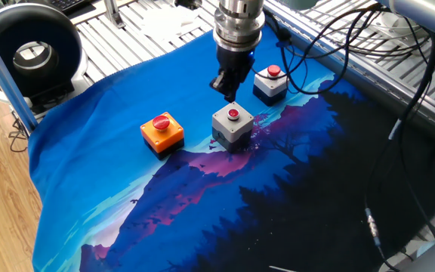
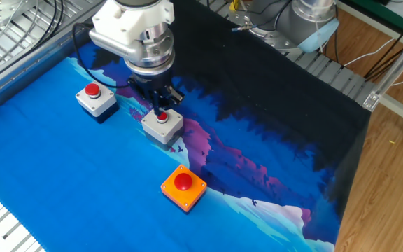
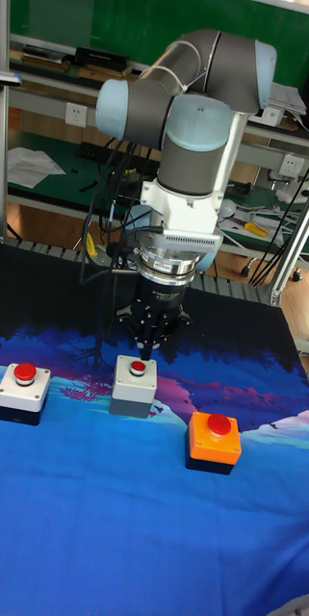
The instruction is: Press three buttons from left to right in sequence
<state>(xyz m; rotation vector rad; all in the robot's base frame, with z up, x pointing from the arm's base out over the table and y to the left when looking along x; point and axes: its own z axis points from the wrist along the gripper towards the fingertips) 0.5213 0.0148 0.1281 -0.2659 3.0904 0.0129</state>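
Three buttons stand in a row on the blue cloth: an orange box [image 1: 161,130] [image 2: 183,186] [image 3: 214,439], a grey box [image 1: 232,125] [image 2: 163,126] [image 3: 135,385] in the middle, and a white box on a dark base [image 1: 270,83] [image 2: 95,99] [image 3: 23,393]. Each carries a round red push-button. My gripper [image 1: 229,95] [image 2: 161,109] [image 3: 145,354] points down at the grey box's red button. Its fingertips are pressed together into one point, with nothing held. One fixed view shows a small gap between the tip and the button.
The printed cloth [image 1: 202,196] covers the table. A black round fan-like unit [image 1: 32,57] sits at one corner. Loose cables [image 1: 368,68] hang along the slatted table edge near the white box. A metal frame post [image 2: 397,66] stands at the far side.
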